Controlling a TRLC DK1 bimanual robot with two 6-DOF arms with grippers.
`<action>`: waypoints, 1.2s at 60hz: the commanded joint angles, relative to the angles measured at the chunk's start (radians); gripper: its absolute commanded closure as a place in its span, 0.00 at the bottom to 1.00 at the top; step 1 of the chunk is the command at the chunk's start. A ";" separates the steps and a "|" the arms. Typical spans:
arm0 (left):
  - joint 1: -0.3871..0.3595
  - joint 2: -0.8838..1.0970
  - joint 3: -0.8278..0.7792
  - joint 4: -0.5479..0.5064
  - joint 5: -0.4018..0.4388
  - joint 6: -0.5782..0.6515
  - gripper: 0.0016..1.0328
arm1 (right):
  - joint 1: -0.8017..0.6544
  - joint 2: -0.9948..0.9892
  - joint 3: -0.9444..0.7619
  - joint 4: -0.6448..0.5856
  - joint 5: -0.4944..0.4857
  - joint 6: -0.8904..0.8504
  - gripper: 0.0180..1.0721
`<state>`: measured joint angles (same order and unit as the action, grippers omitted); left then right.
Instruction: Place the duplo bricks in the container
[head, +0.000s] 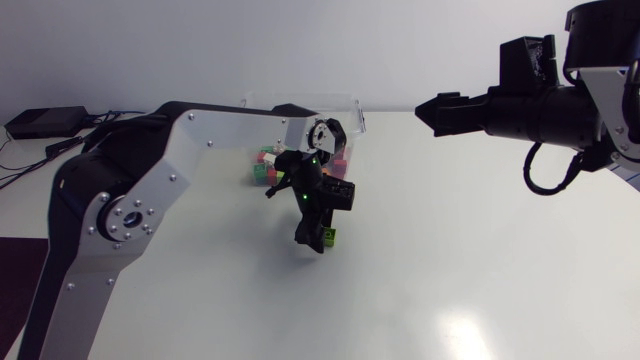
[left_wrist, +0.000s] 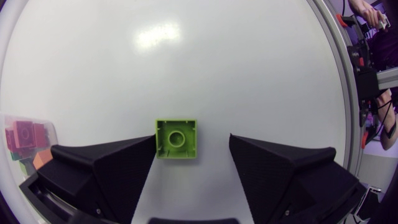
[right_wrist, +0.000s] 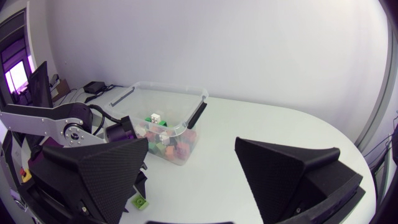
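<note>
- Our left arm (head: 150, 180) comes in from the left edge and reaches across the bench (head: 470, 260) toward its middle.
- Clear container (head: 345, 104) sits at the far side of the bench, partly hidden behind that arm. There are assorted bricks (right_wrist: 165, 142) in it already: red, green, pink, orange.
- Left tool (left_wrist: 192, 142) points down at the bench, just in front of the container, fingers apart.
- Lime-green duplo brick (left_wrist: 176, 139) lies flat on the bench between those fingers. One edge is right at one fingertip, with a clear gap to the other, so it is not clamped.
- Right tool (right_wrist: 191, 149) hangs well above the bench on the right and aims toward the container, with its fingers spread wide and nothing between them.
</note>
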<state>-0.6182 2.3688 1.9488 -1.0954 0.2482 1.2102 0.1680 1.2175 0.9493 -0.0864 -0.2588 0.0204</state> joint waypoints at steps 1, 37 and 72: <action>0.005 0.023 0.012 -0.023 -0.012 0.034 0.30 | -0.007 -0.018 -0.029 -0.010 -0.005 -0.017 0.05; -0.029 0.017 -0.051 0.089 -0.084 -0.259 0.63 | -0.025 -0.092 -0.072 -0.029 -0.013 -0.017 0.05; 0.029 -0.482 -0.367 0.287 -0.070 -0.434 0.89 | -0.044 -0.213 -0.159 -0.053 -0.013 -0.013 0.05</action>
<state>-0.6064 1.9636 1.6016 -0.8207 0.1642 0.8177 0.1371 1.0313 0.8284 -0.1322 -0.2657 0.0204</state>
